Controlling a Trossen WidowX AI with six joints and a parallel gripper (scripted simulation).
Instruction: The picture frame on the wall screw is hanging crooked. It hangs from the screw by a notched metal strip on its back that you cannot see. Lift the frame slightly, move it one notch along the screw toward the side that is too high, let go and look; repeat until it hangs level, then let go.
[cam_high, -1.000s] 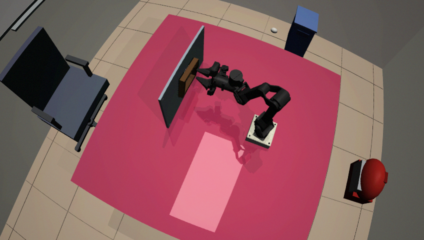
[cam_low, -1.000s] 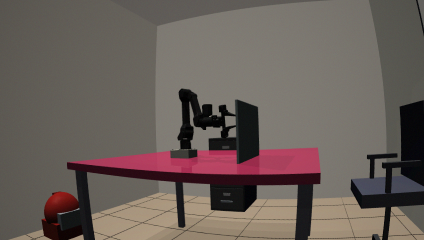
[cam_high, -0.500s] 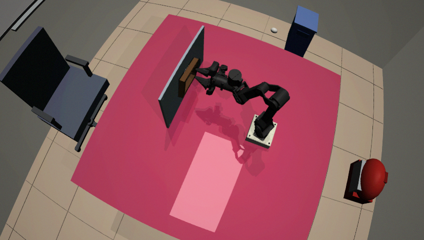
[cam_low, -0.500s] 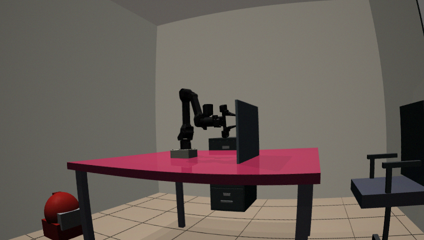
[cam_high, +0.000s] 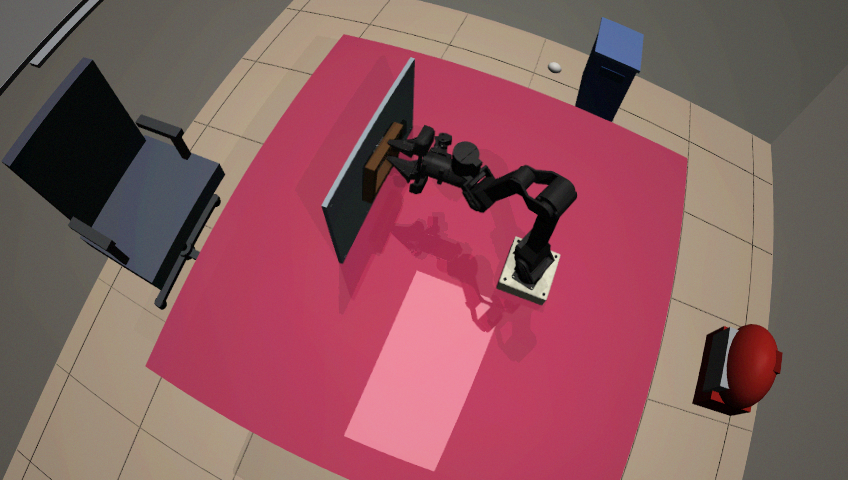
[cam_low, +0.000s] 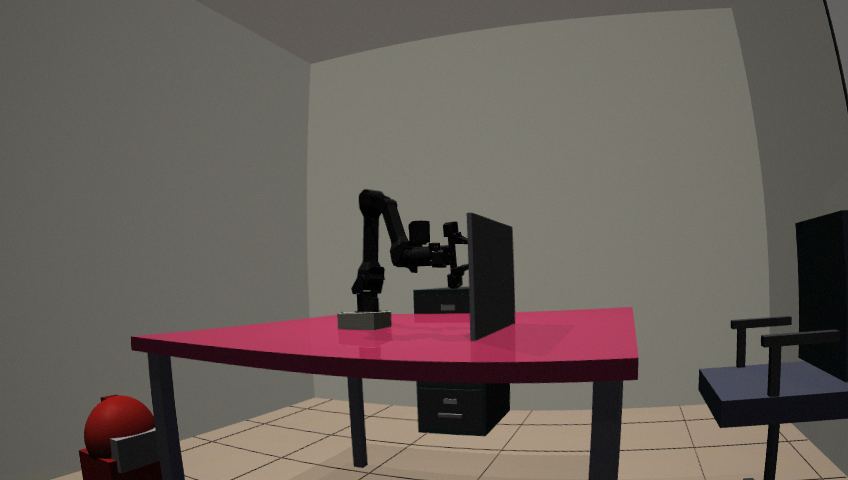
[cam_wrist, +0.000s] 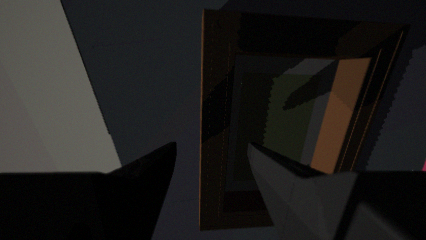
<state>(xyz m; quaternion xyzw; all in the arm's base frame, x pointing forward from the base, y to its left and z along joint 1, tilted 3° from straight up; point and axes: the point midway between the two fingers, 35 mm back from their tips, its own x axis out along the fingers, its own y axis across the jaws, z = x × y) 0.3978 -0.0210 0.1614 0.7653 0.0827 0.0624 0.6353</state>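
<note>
The brown picture frame (cam_high: 370, 178) (cam_wrist: 212, 60) hangs on the dark upright board (cam_high: 348, 226) (cam_low: 491, 279) (cam_wrist: 140, 75). Its top rail is not parallel to the board's top edge in the wrist view; seen from the front, its left end looks higher. The gripper (cam_high: 390, 150) (cam_wrist: 212, 145) is open close to the frame. In the wrist view one fingertip shows above the top rail, the other over the frame's opening, with the rail between them in the picture and not gripped. The board hides the frame in the exterior view. The screw cannot be made out, and the notched strip is hidden.
The board stands on the pink table (cam_high: 583, 333) (cam_low: 386, 365). The arm's pale base (cam_high: 526, 291) (cam_low: 364, 321) is in front of the board. An office chair (cam_high: 136, 196) stands behind the board, off the table. A blue cabinet (cam_high: 615, 47) stands on the floor.
</note>
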